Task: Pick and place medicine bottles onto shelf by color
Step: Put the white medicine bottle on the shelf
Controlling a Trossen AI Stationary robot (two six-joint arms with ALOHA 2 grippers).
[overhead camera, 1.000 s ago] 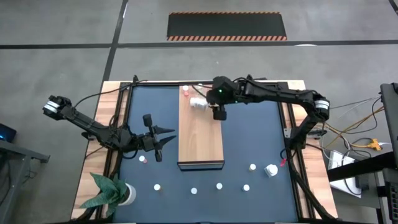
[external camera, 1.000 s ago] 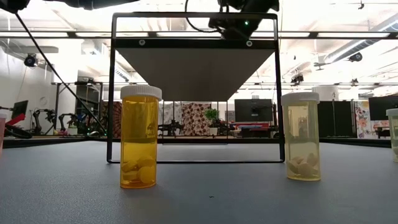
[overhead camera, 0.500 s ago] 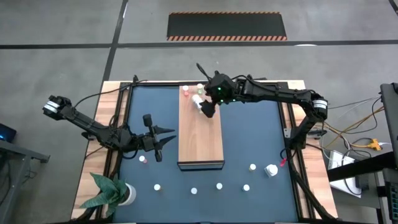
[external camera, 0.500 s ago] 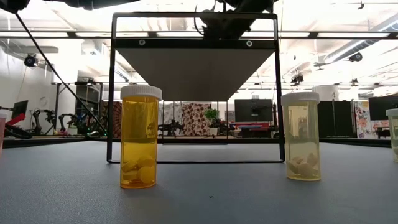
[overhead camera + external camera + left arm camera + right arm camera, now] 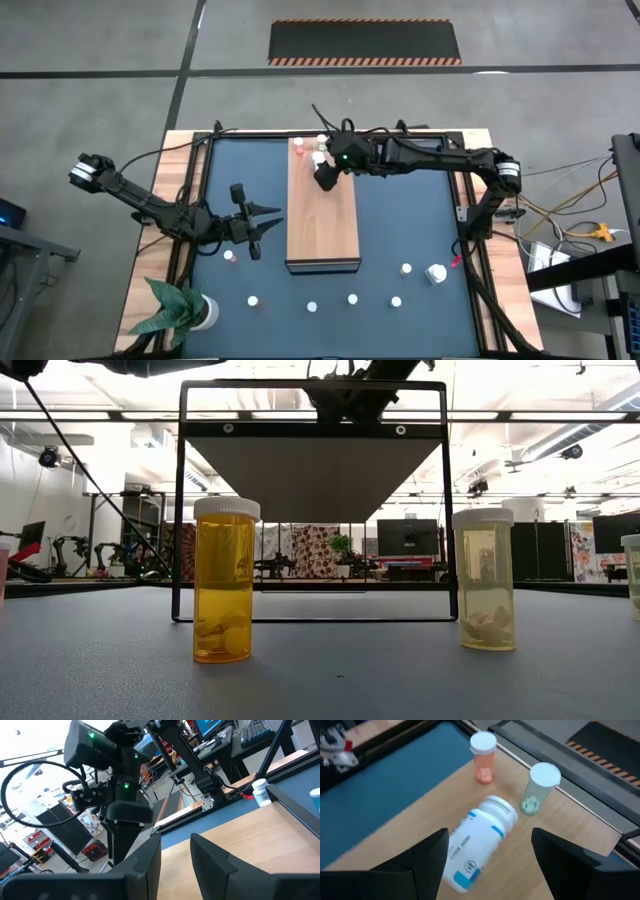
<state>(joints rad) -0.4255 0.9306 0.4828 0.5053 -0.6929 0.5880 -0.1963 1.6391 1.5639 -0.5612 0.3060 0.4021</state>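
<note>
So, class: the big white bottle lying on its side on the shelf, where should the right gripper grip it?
Across its round body, coming down from above with the open right gripper straddling it: it lies flat on the shelf, cap sideways.

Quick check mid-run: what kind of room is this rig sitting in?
Probably a robotics lab or workshop, not a pharmacy. Behind the table are monitors and other robot arms; the floor is bare concrete with a hazard-striped mat.
</note>
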